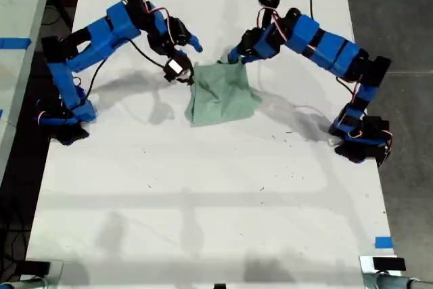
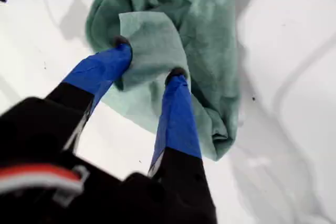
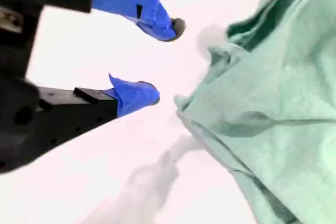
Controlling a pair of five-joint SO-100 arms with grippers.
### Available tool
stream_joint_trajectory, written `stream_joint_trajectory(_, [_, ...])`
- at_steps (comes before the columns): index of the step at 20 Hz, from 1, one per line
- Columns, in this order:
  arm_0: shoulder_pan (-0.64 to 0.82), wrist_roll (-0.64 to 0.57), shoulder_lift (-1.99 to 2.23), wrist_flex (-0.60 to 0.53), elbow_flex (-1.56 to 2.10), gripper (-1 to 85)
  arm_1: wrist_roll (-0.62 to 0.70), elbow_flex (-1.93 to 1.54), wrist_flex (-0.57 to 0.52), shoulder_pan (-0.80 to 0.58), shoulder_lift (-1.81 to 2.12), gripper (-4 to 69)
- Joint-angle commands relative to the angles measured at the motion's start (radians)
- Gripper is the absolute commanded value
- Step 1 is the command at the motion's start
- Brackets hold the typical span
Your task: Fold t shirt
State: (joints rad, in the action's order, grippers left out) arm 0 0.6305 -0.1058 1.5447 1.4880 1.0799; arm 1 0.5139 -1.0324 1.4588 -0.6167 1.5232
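Two tools, general: both stand at the far edge of the t shirt on the white worktop, one to each side in the exterior view.
First tool, state: our first tool has its jaws apart, astride a raised flap of cloth, with a fingertip on each side. They are not closed on it. We cannot tell how firmly the tips bear on the cloth.
First tool, position: it belongs to the arm on the exterior view's right, at the garment's far corner.
Second tool, state: our second tool is spread wide and holds nothing. It stands over bare worktop just beside the cloth edge, not touching it.
Second tool, position: it belongs to the arm on the exterior view's left.
Garment, location: it lies between the two arms, nearer the far side of the worktop.
Garment, appearance: pale mint green, wrinkled and stacked in several layers. The outline is roughly squared with rolled, uneven edges.
Garment, handling: we judge it light, soft and limp, so it will sag and drag and will not hold a crease by itself. Layers may slip apart under a shallow pinch.
Garment, hold points: we recommend gripping at corners or a doubled hem, taking all layers.
Risk: a single-layer grip would undo the folds.
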Motion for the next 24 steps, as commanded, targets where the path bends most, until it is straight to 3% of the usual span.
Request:
stream_joint_trajectory(1, [0.098, -0.043, 0.179, 0.052, -0.026, 11.4, 0.054, 0.020, 0.075, -0.106, 0.170, 16.8])
stream_joint_trajectory(6, [0.112, -0.072, 0.479, 0.100, 0.008, -0.2, 0.114, -0.064, 0.245, -0.199, 0.390, 16.4])
stream_joint_trajectory(7, [0.071, -0.071, 0.557, 0.104, 0.054, -0.2, 0.115, -0.115, 0.279, -0.175, 0.457, 4.0])
stream_joint_trajectory(9, [-0.052, -0.041, 0.767, 0.104, 0.247, -0.2, 0.038, -0.339, 0.270, -0.051, 0.695, 1.0])
stream_joint_trajectory(12, [-0.341, 0.141, 1.134, 0.060, 0.630, -0.2, -0.166, -0.761, 0.212, 0.201, 1.106, 1.0])
stream_joint_trajectory(14, [-0.509, 0.265, 1.290, -0.035, 0.962, -0.2, -0.284, -1.057, 0.083, 0.388, 1.333, 1.0])
stream_joint_trajectory(17, [-0.747, 0.387, 1.424, -0.400, 1.525, -0.2, -0.336, -1.379, -0.060, 0.499, 1.493, 1.0])
stream_joint_trajectory(19, [-0.769, 0.390, 1.476, -0.572, 1.801, -0.3, -0.313, -1.546, -0.092, 0.505, 1.634, 1.0])
stream_joint_trajectory(21, [-0.712, 0.296, 1.591, -0.606, 1.945, -0.3, -0.288, -1.726, -0.043, 0.469, 1.870, 1.0])
stream_joint_trajectory(23, [-0.620, 0.199, 1.818, -0.525, 2.034, -0.3, -0.267, -1.899, 0.038, 0.394, 1.988, 1.1])
stream_joint_trajectory(24, [-0.563, 0.176, 2.011, -0.408, 2.074, -0.1, -0.275, -1.963, 0.003, 0.382, 1.988, 1.1])
